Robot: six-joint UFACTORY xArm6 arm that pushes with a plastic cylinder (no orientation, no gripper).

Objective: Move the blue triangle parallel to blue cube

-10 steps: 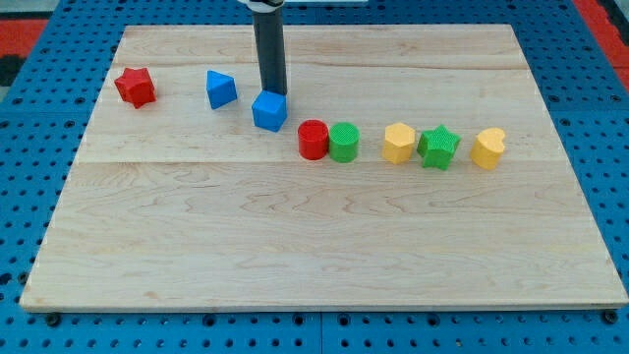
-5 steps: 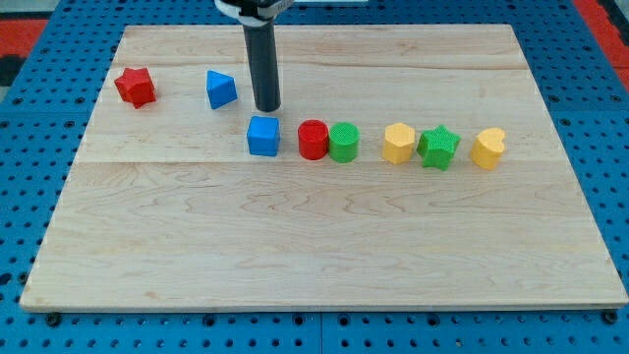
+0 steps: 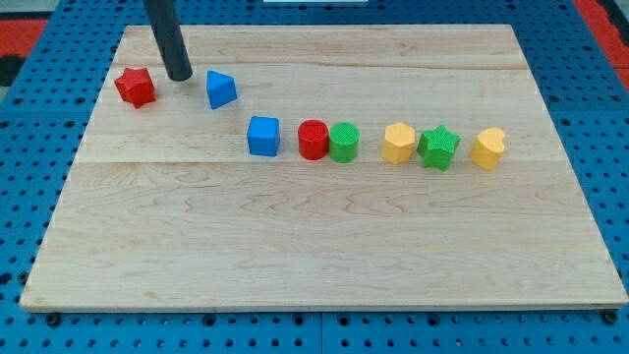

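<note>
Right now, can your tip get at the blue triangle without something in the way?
Probably yes: my tip sits just left of the blue triangle, nothing between them; the red star lies on its other side.

Rod (image 3: 167,39) cut off by the view's top edge; board's (image 3: 295,246) bottom corners in view.

No writing, label, brand, number or sign can be read anywhere in the camera view. The wooden table (image 3: 324,246) shows only bare grain, the blue pegboard (image 3: 29,108) around it carries only rows of holes, and the coloured blocks and the dark rod have plain, unmarked faces.
</note>
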